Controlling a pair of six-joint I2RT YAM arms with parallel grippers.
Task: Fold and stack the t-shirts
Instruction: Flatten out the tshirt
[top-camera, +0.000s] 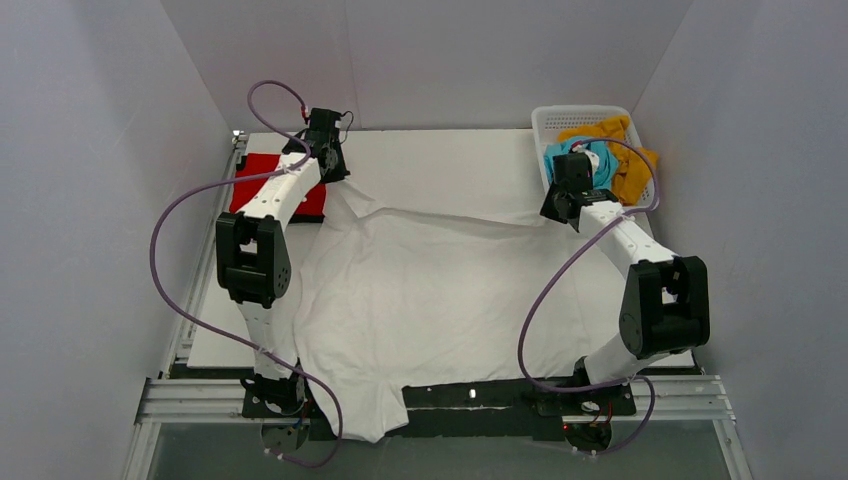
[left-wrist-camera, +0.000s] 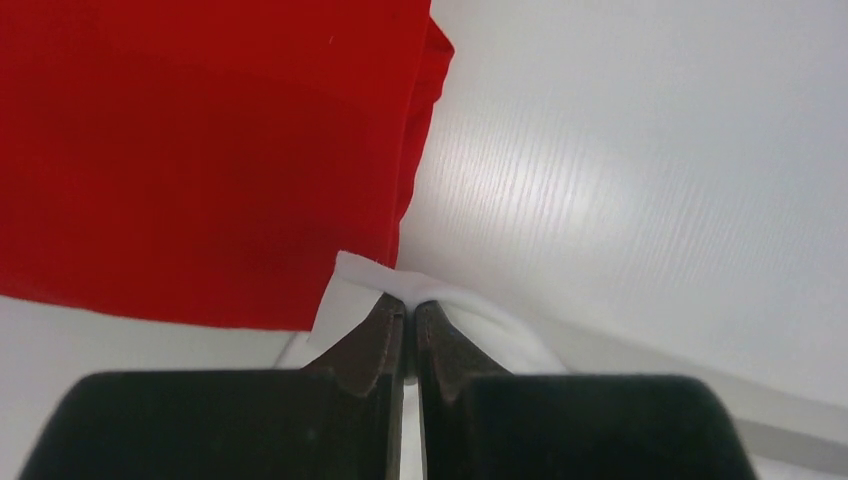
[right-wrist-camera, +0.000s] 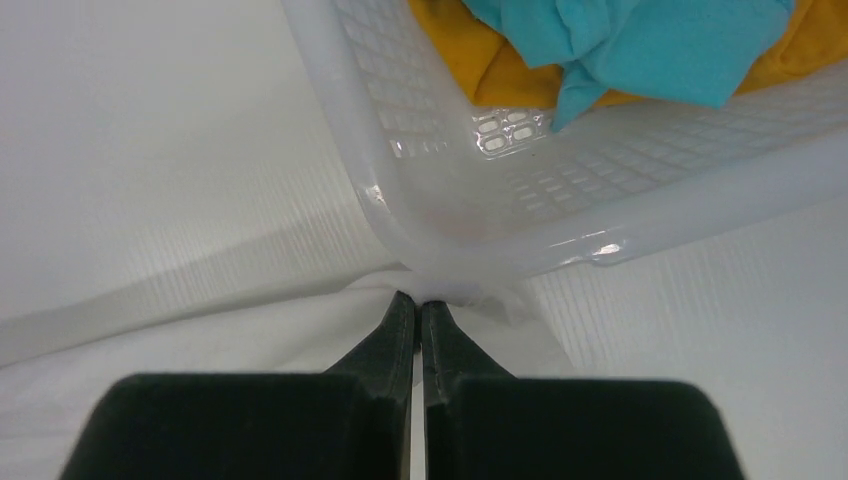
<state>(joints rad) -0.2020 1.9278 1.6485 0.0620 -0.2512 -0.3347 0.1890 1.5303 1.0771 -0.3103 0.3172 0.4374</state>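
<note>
A white t-shirt (top-camera: 420, 300) lies spread over the table, its near end hanging past the front edge. My left gripper (top-camera: 333, 168) is shut on its far-left corner (left-wrist-camera: 350, 290), right beside a folded red t-shirt (top-camera: 265, 182) (left-wrist-camera: 200, 150). My right gripper (top-camera: 563, 205) is shut on the white shirt's far-right corner (right-wrist-camera: 450, 290), just below the white lattice basket (top-camera: 545, 125) (right-wrist-camera: 480, 210). Inside that basket lie a teal-blue t-shirt (top-camera: 600, 165) (right-wrist-camera: 640, 45) and a mustard-orange t-shirt (top-camera: 630, 175) (right-wrist-camera: 480, 65). The white shirt's far edge is stretched between the two grippers.
Grey walls close in the table on three sides. The basket stands at the back right corner. The red shirt lies at the table's left edge (top-camera: 232, 165). A metal rail (top-camera: 450, 395) runs along the front by the arm bases.
</note>
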